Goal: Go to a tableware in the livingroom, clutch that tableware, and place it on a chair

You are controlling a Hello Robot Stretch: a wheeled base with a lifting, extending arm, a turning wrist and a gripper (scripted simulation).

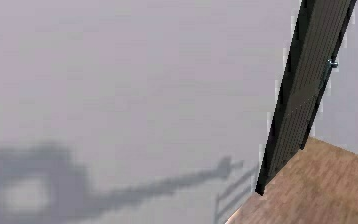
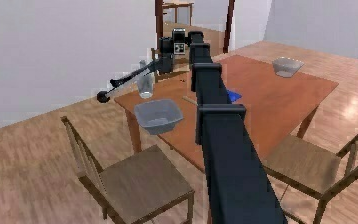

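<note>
Clear glass [image 2: 145, 82] is seen at the gripper [image 2: 107, 94] fingers, close to the table [image 2: 277, 100] edge. Whether it is held cannot be told, since contact is not resolved. A grey bowl [image 2: 159, 118] is seen on the table corner just below the gripper. A chair [image 2: 137, 185] is placed lower still, near that corner. A far bowl [image 2: 285, 67] is set well right of the gripper. In the forward view, a wall [image 1: 117, 80] and a dark door edge [image 1: 307, 90] are seen.

Wall [image 1: 137, 70] ahead, dark door [image 1: 305, 90] at forward view's right. Chair [image 2: 137, 182] fronts table [image 2: 272, 100]; bare floor [image 2: 37, 150] left of it.
</note>
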